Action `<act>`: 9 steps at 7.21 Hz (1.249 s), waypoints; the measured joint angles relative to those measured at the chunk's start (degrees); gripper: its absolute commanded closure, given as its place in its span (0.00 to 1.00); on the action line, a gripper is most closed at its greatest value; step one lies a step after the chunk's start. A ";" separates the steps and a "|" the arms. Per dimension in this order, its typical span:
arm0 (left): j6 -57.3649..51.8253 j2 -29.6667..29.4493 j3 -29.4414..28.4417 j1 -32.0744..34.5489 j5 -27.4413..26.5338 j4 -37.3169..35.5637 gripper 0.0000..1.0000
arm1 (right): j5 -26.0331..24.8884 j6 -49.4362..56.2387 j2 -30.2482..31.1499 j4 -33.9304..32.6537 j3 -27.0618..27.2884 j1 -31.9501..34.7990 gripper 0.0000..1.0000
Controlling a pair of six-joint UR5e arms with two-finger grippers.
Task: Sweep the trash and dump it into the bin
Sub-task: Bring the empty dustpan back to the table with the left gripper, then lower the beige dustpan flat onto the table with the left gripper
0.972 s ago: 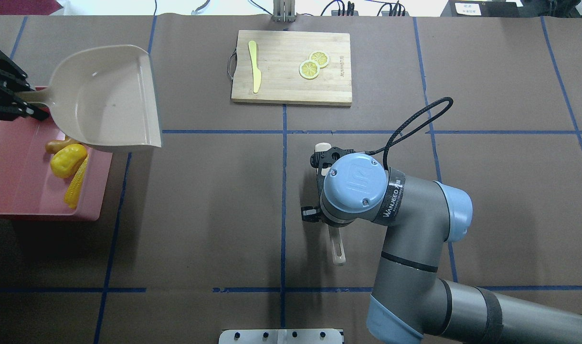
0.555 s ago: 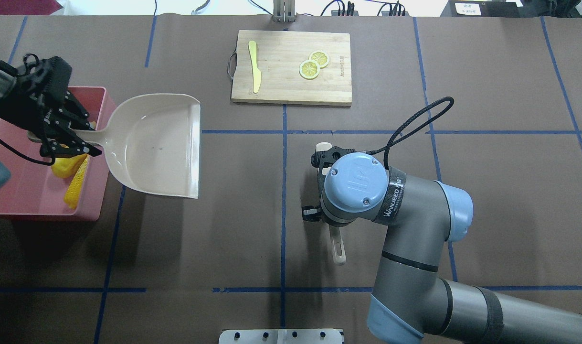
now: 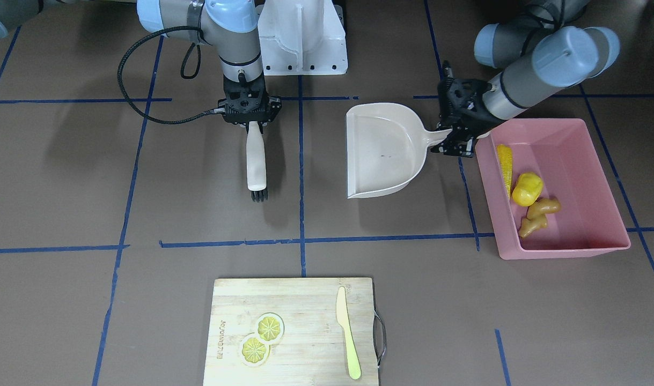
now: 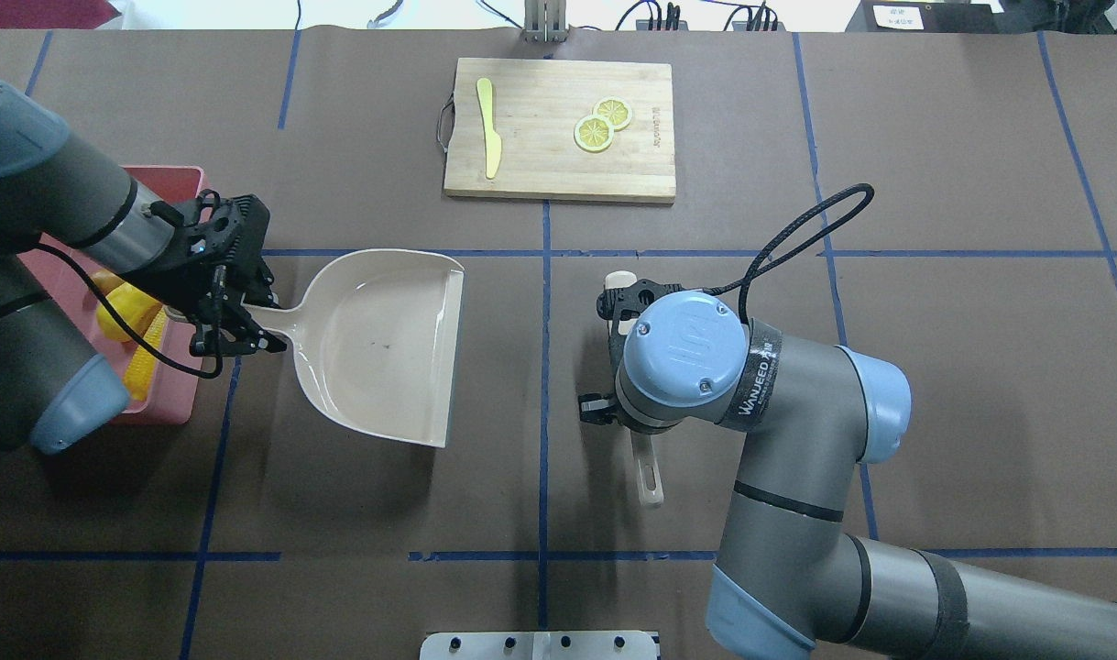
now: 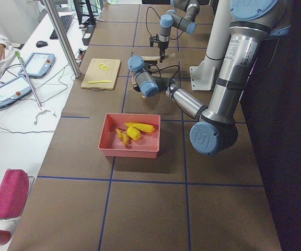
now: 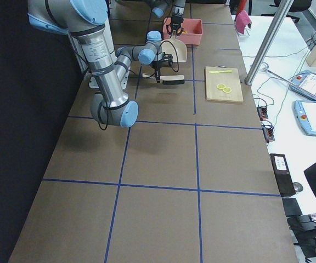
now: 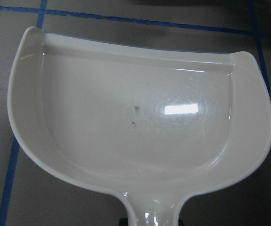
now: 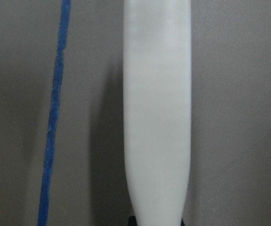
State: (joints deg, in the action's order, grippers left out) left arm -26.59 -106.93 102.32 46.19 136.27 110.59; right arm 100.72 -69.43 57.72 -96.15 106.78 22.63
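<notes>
The trash lies in the pink bin: a corn cob, a rounded yellow lump and a tan ginger root. My left gripper is shut on the handle of the empty beige dustpan and holds it level beside the bin, toward the table's middle. The overhead view shows the dustpan, the left gripper and the bin partly under my arm. My right gripper is shut on a white brush with dark bristles, lying along the table.
A wooden cutting board with a yellow-green knife and two lemon slices sits at the table's far edge from the robot. Blue tape lines cross the brown table cover. The robot base stands between the arms.
My left arm has carried the empty dustpan from above the bin rightward and down toward the table's middle. The trash stays in the bin. The right arm and brush have not moved.
</notes>
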 measured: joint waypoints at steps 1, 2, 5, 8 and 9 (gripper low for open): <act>1.62 -1.12 -1.00 -2.57 -2.56 0.53 0.89 | 0.02 0.00 -0.01 0.00 0.17 0.02 1.00; 3.78 -1.88 -1.97 -5.01 -4.67 1.88 0.87 | 0.06 0.00 -0.02 0.00 0.33 0.04 1.00; 7.47 -4.22 -6.45 -8.14 -6.32 6.51 0.74 | 0.09 0.00 0.10 0.00 0.57 0.05 1.00; 7.63 -5.36 -7.47 -9.09 -6.82 7.21 0.45 | 0.09 -0.04 0.23 0.00 0.54 0.05 1.00; 7.66 -5.64 -7.63 -9.26 -7.29 7.25 0.24 | 0.09 -0.02 0.26 0.00 0.54 0.05 1.00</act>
State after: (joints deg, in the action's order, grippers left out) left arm -18.93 -112.57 94.70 36.93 128.98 117.84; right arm 100.81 -69.45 57.98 -96.15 107.32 22.68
